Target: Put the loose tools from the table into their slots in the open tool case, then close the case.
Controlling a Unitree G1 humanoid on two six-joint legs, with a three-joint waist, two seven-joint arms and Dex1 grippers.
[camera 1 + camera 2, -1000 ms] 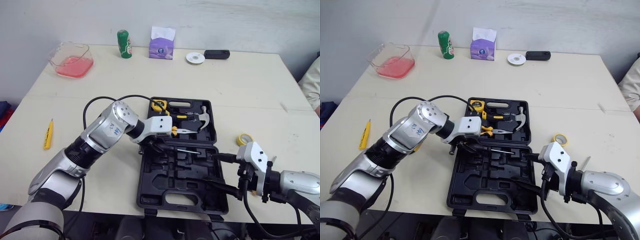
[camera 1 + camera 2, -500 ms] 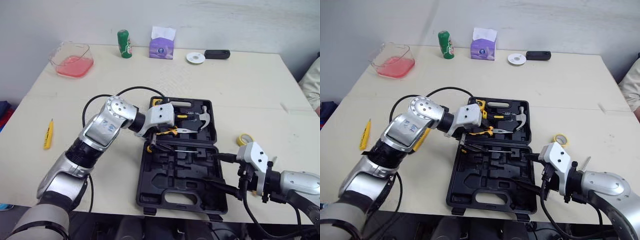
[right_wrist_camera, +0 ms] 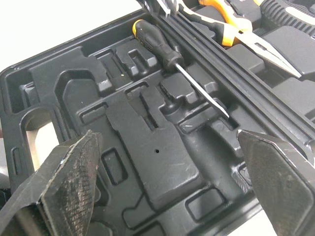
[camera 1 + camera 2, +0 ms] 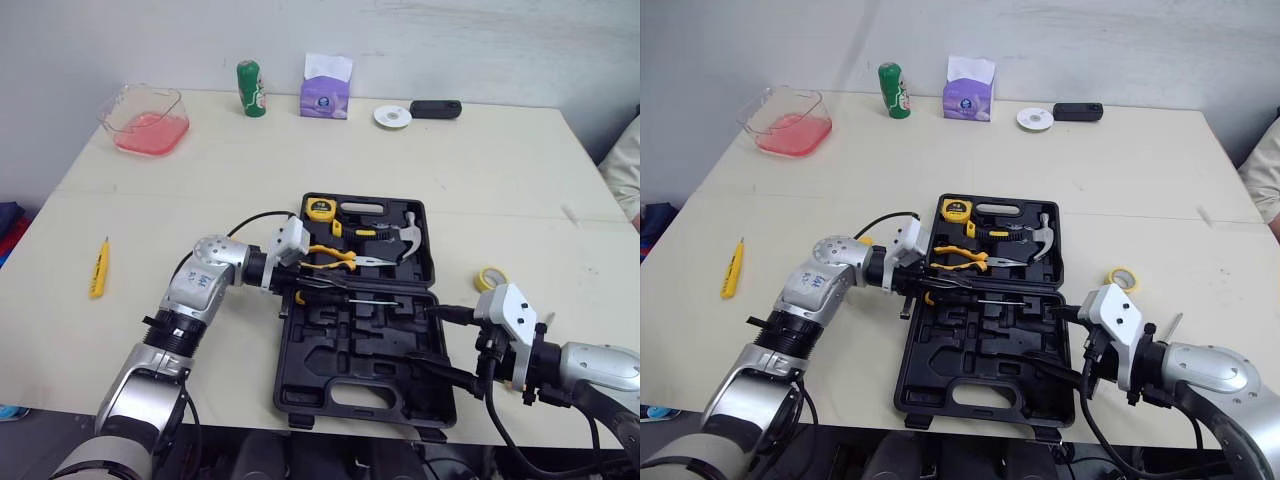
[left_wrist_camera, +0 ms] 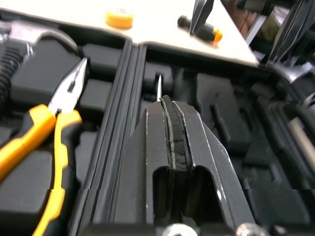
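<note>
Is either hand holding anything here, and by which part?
Nothing is held: the left hand is shut empty by the screwdriver lying in the tool case, the right hand open and empty.

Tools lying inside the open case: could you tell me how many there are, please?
4: tape measure in the case's far-left corner, pliers and hammer in the far half, screwdriver at the near half's far edge. More may be hidden.

Both head eyes look down across the table (image 4: 480, 150); each wrist camera peers closely into the shared tool case (image 3: 152, 147).
</note>
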